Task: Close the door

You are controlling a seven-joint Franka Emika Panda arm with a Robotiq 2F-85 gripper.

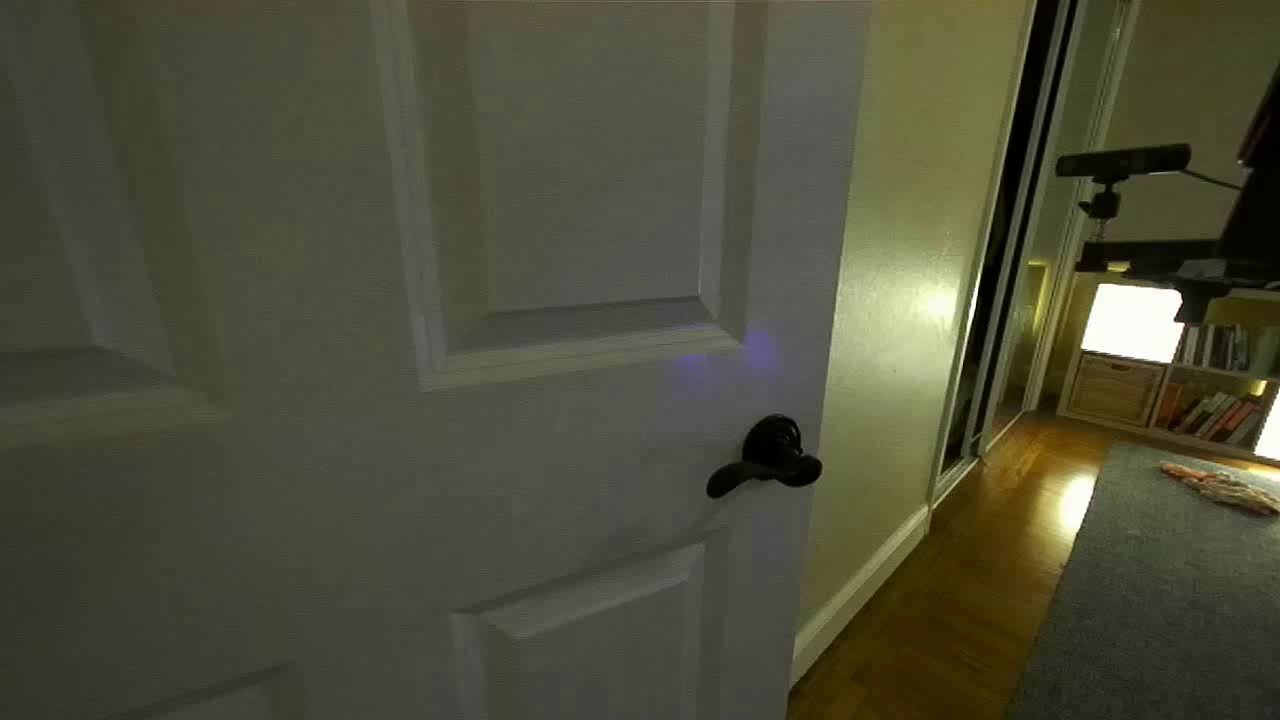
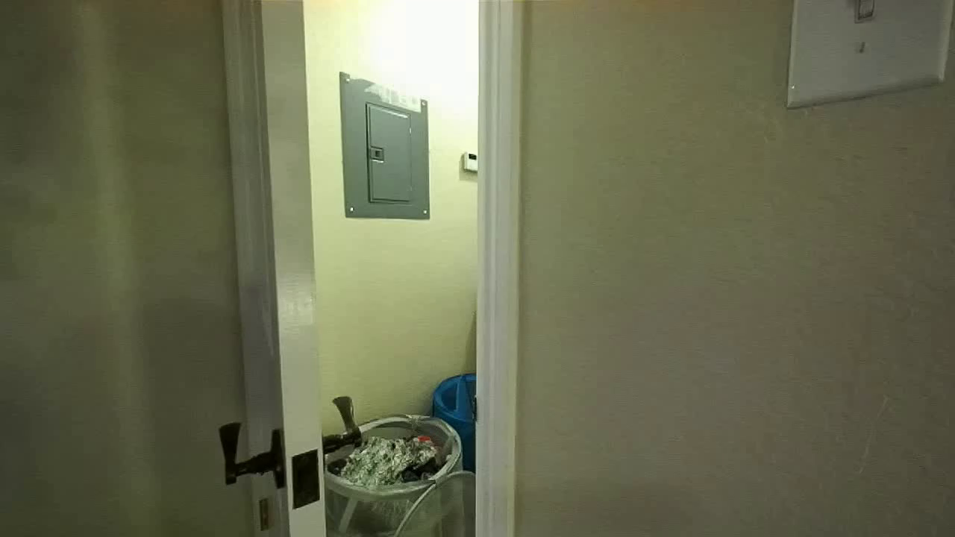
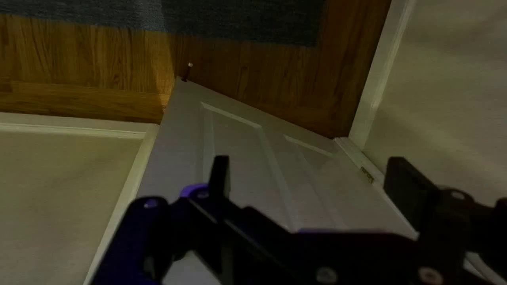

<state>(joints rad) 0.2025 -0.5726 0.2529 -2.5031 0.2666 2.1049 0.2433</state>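
Observation:
The white panelled door (image 1: 580, 450) fills much of an exterior view, with its black lever handle (image 1: 768, 465) near the free edge. In an exterior view the door's edge (image 2: 293, 298) stands apart from the white door frame (image 2: 498, 261), so the door is ajar. Lever handles show on both its faces. In the wrist view the door (image 3: 245, 146) lies beyond my gripper (image 3: 311, 174), with its hinge side at the right. My gripper is open, and nothing shows between its fingers. Whether it touches the door cannot be told. The gripper is not seen in the exterior views.
Behind the gap are a laundry basket (image 2: 395, 485), a blue bin (image 2: 453, 410) and a grey electrical panel (image 2: 386, 149). A camera on a mount (image 1: 1122, 162) stands by dark equipment. A rug (image 1: 1150, 600) lies on the wood floor. A wall (image 3: 447, 99) meets the hinge side.

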